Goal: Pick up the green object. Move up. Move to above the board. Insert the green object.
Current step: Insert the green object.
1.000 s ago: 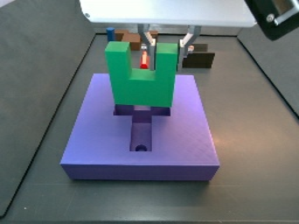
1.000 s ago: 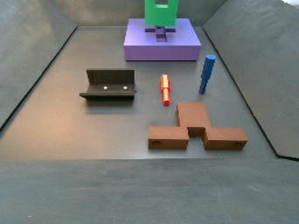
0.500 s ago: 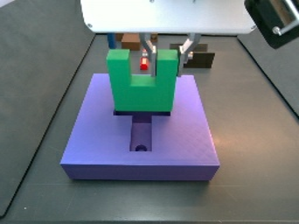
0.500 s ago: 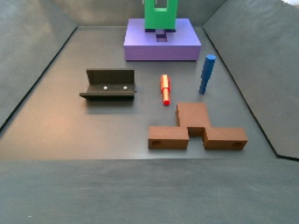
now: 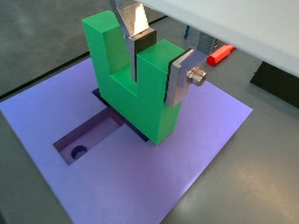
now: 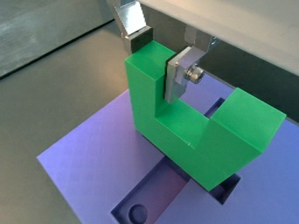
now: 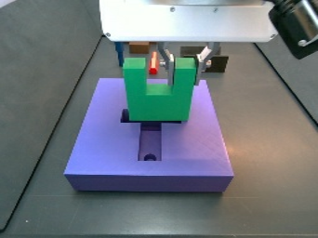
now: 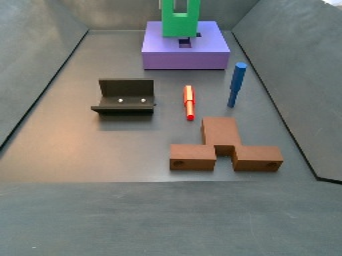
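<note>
Green block upright, prongs up, base above and slightly to one side of cross recess of board; insertion axis straight down from hand. Block sits over board's far half, above recess arm, not clearly seated. Hand over board, fingers pinching one prong from both faces, plates pressed flat on green. Judgement: block not yet lined up, needs small sideways shift over recess, then lowering and release.

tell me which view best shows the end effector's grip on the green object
A wrist view: the end effector fingers clamp one prong of the green object. Both wrist views show this. In a side view the fingers show, but smaller; the distant side view crops it.
</note>
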Available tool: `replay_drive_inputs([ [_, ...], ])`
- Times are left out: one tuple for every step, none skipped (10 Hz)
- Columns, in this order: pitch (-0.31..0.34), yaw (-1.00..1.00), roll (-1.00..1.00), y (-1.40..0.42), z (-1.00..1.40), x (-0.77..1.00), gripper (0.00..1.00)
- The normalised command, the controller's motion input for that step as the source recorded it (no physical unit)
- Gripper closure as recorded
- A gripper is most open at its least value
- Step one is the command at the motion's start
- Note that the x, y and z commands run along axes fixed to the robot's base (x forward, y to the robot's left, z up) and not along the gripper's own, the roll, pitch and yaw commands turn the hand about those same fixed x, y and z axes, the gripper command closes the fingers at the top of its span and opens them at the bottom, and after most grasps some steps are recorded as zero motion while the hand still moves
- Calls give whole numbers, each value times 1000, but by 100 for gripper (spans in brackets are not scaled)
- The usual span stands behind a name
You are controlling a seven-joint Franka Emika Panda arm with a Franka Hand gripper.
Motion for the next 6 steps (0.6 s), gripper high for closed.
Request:
replay_drive_inputs([
  [-33,11,16,60,-97,-214,100],
  [-51,14,20,0,-74,-289,100],
  [-36,40,37,-154,-37,-200,100],
  [-24,49,7,-169,-49,-86,100],
  [-20,40,0,-240,-40,0,100],
  [-14,0,0,-77,-126,43,100],
])
